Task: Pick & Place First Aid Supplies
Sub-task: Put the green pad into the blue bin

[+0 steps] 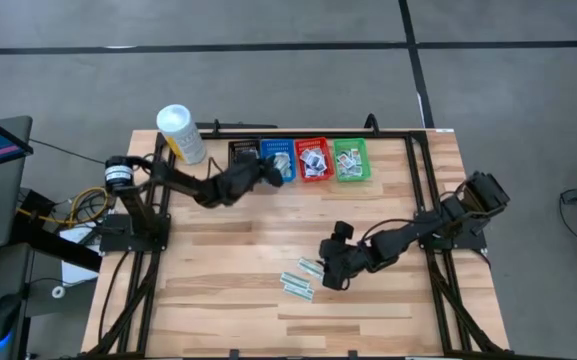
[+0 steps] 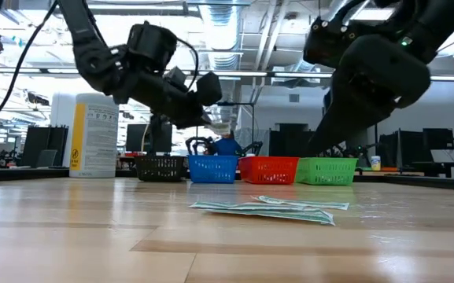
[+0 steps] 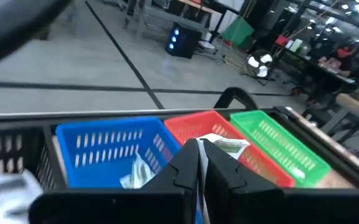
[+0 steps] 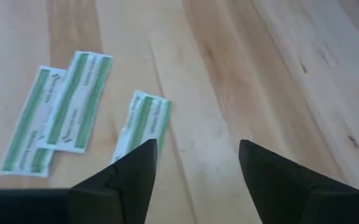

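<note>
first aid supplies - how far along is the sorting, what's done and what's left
Mostly done, judging by the layout: the blue basket, red basket and green basket already hold packets. In hand: the left gripper is shut on a thin white packet over the blue basket. Left: three pale-green strips on the table, with the open right gripper poised over them.

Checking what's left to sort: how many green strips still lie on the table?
3: two overlapping strips side by side, and a third strip apart, nearest the right gripper. Others could be hidden beneath it.
</note>
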